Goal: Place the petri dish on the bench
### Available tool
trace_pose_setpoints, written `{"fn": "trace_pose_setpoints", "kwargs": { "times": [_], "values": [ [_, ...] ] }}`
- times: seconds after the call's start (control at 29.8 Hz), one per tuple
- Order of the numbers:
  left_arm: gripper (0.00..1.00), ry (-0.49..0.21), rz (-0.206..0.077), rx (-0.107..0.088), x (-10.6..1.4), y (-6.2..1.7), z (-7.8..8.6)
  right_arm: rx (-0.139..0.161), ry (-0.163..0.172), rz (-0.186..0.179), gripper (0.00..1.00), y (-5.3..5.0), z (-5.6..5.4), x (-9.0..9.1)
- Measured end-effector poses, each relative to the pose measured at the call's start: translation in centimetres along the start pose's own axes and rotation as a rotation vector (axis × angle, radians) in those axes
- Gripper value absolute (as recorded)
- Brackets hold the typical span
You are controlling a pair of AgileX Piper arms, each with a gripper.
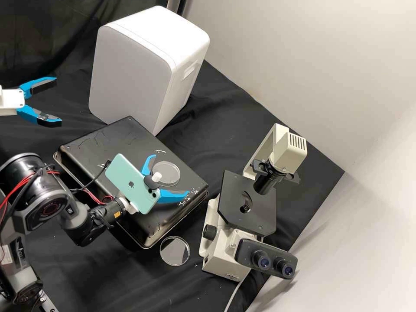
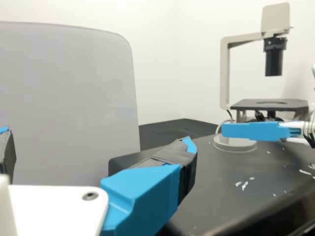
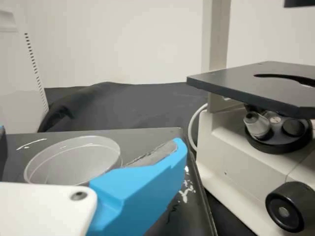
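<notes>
Well off the left side of the black tray (image 1: 99, 147), the left gripper (image 1: 57, 102) hangs with its blue fingers spread wide, holding nothing. A white box (image 1: 147, 65) stands behind the tray. The petri dish (image 1: 168, 172) lies flat on the tray's right part, and the right gripper (image 1: 171, 175) is splayed wide around it, one finger on either side. Just in front of the tray a second clear disc (image 1: 174, 250) lies on the cloth (image 1: 225, 112). A microscope (image 1: 242, 225) stands to the tray's right.

Black bench (image 1: 225, 112) with white box (image 1: 147, 65), black tray (image 1: 95, 147), microscope (image 1: 245, 208), clear round lid (image 1: 174, 250)
</notes>
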Motion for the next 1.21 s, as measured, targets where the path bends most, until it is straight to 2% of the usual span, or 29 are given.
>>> {"fn": "trace_pose_setpoints", "kwargs": {
  "times": [0.13, 0.37, 0.44, 0.71, 1.21],
  "values": [
    [1.0, -0.011, 0.0, 0.007, -0.02, -0.03, 0.19, 0.03, -0.006, 0.001, 1.0, 0.07, 0.13, -0.04],
    [1.0, -0.009, -0.002, 0.001, -0.06, -0.07, 0.31, 0.03, -0.005, -0.001, 1.0, 0.06, 0.11, -0.04],
    [1.0, -0.009, -0.002, -0.005, -0.06, -0.07, 0.31, 0.03, -0.005, -0.001, 1.0, 0.06, 0.11, -0.04],
    [1.0, -0.015, 0.027, -0.031, -0.24, 0.43, 0.32, 0.03, -0.005, -0.001, 1.0, 0.06, 0.11, -0.04],
    [1.0, -0.041, 0.025, -0.034, -0.33, 0.42, 0.73, 0.03, -0.005, -0.001, 1.0, 0.06, 0.11, -0.04]
  ]
}}
